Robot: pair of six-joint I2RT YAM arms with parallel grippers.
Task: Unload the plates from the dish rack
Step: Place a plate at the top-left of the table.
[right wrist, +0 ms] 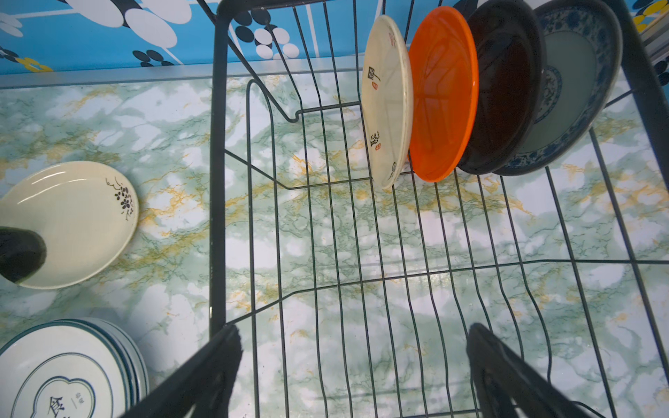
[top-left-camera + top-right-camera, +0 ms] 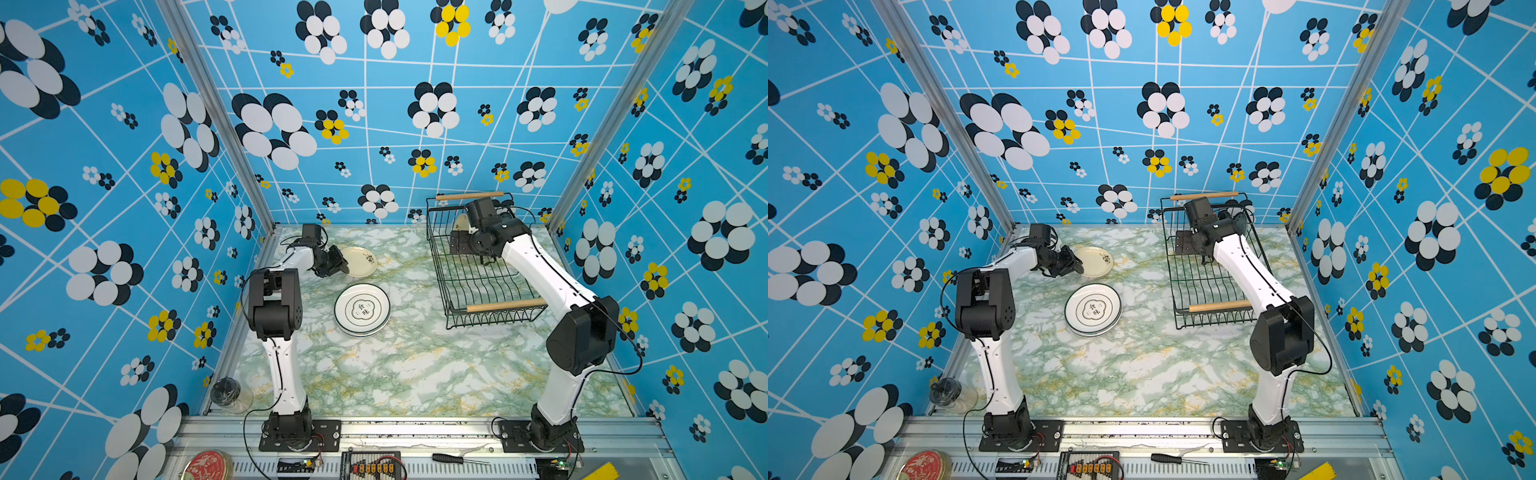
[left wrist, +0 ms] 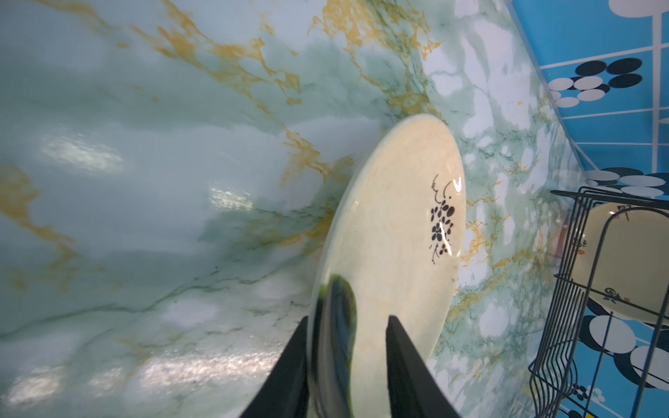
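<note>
A cream plate with a dark flower print lies flat on the marble table at the back left. My left gripper straddles its left rim, open, with a gap beside one finger. In front of it sits a stack of white plates with dark rims. The black wire dish rack stands at the back right. Several plates stand upright at its far end: cream, orange, black, blue-patterned. My right gripper hangs wide open over the rack's bare floor.
The rack has two wooden handles, one near and one far. A clear jar stands at the table's front left corner. A red tin lid and a screwdriver lie on the front rail. Patterned walls close three sides.
</note>
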